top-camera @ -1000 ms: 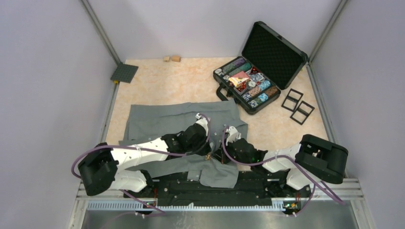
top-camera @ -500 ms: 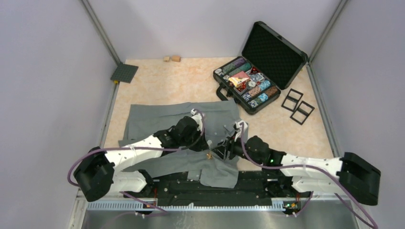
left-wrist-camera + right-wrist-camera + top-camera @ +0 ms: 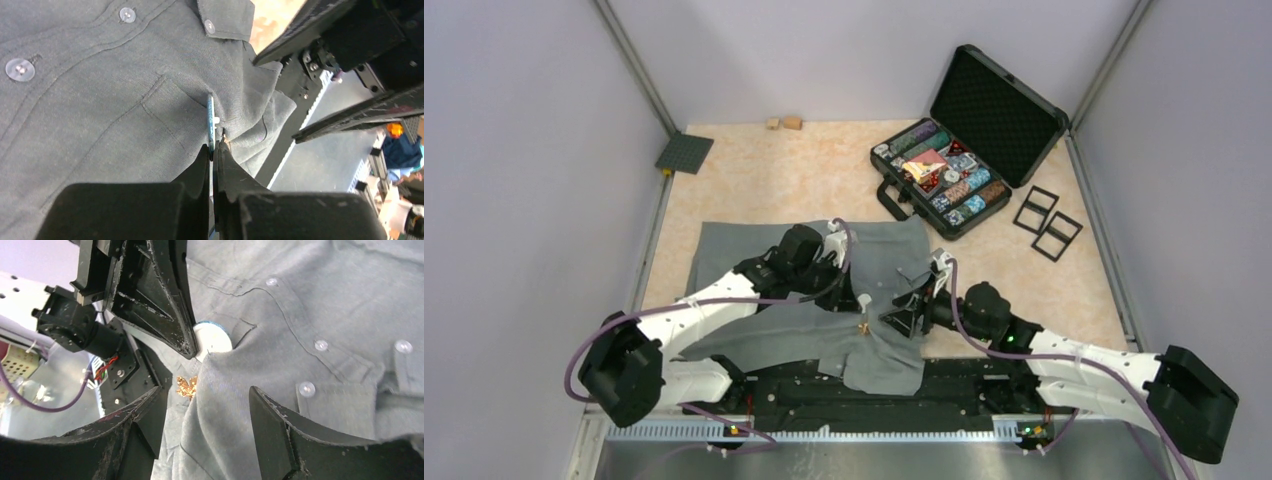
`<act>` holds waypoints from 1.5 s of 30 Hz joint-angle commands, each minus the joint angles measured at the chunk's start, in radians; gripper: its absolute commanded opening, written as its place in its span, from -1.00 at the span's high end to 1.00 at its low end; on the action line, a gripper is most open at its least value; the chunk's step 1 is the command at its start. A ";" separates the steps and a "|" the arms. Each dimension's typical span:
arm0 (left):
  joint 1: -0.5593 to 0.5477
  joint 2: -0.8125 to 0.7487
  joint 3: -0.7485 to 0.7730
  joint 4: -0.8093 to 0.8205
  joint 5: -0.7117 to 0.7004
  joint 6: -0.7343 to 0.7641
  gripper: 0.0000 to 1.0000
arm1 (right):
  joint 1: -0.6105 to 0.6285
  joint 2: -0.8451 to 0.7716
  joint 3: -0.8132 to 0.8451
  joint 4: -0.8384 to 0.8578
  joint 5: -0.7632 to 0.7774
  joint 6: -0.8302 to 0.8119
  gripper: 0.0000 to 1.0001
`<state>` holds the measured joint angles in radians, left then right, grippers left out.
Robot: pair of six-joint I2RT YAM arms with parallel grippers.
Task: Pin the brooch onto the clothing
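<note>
From above: lifted both hands higher over the grey shirt [image 3: 724, 250] on the counter [image 3: 754, 170] than a second ago, the right one most. Drew left and right jaws apart, baring a round white brooch [image 3: 861, 298] at the left tips. Left a gold ornament [image 3: 862, 326] unmoved between both.

From the left wrist: clamped shut on the brooch [image 3: 210, 122], edge-on and blue-rimmed, jutting past the tips into a fold of shirt [image 3: 100, 100] by the pocket seam. Cannot tell whether any pin has pierced.

From the right wrist: spread wide, gripping nothing, over a ridge of shirt [image 3: 300, 315]; ornament [image 3: 186, 386] just beyond the gap, brooch [image 3: 215, 337] farther ahead.

Judged: carrying done, pinning begun, not yet fastened; taken as the brooch because held
</note>
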<state>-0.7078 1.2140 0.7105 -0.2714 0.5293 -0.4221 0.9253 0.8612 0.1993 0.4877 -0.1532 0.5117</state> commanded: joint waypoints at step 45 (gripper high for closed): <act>0.012 0.101 0.116 -0.053 0.367 0.179 1.00 | -0.075 0.440 -0.031 0.659 -0.283 0.149 0.47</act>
<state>-0.6941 1.3163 0.7837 -0.3576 0.8169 -0.2592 0.8589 1.2732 0.1291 1.0519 -0.4206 0.6441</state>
